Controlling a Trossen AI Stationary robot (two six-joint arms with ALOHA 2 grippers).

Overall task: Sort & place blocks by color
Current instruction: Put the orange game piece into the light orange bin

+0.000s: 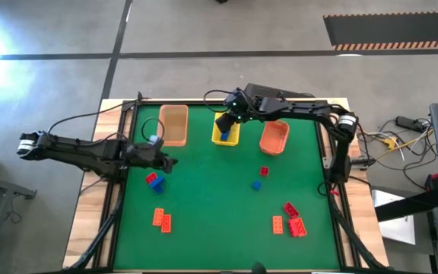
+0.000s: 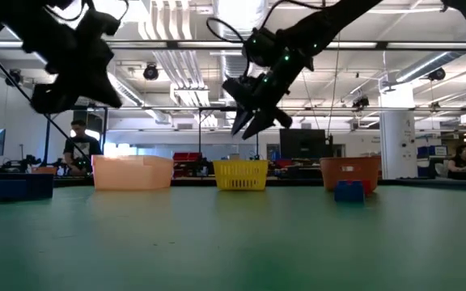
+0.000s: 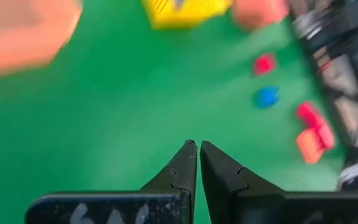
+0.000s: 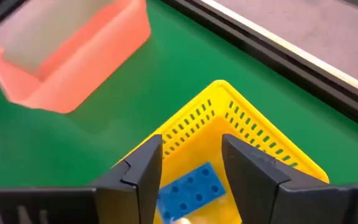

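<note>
The right gripper [image 4: 191, 171] hangs spread and empty above the yellow basket [image 4: 253, 134] near the mat's far edge, a studded blue block [image 4: 191, 186] apparently lying inside. The left gripper [image 3: 198, 163], pinched shut and empty, hovers over open green mat [image 1: 211, 198].

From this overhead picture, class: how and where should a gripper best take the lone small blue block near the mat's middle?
Probably from straight above, fingers closing on two opposite side walls of the small blue block. It lies flat and alone on the green mat, with the small red block apart from it, so there is room for fingers on every side.
</note>
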